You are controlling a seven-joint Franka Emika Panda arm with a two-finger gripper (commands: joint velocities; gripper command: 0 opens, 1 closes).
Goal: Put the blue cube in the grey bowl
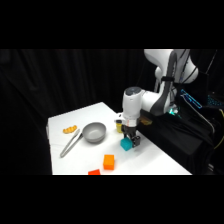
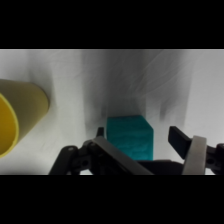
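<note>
1. i read this as the grasp step: the gripper (image 1: 131, 141) is down at the blue cube (image 1: 126, 144), on the white table (image 1: 150, 162) at about 3 o'clock from the grey bowl (image 1: 94, 132).
2. in the wrist view the blue cube (image 2: 129, 136) sits between the 2 fingers (image 2: 194, 155); the jaws look spread, with a visible gap on 1 side, so i call it released and not yet clenched on anything.
3. my next move, as i judge it: close squarely on the cube, lift clear, carry toward 9 o'clock over the bowl's rim, then let go.
4. the yellow cup (image 2: 17, 115) stands near the cube, at about 9 o'clock in the wrist view; i would mind it on the lift.
5. the table also carries metal tongs (image 1: 71, 142) just beside the bowl, an orange cube (image 1: 109, 161) and a red block (image 1: 94, 172) at the near edge.
6. around it: black curtain (image 1: 60, 80) behind.
</note>
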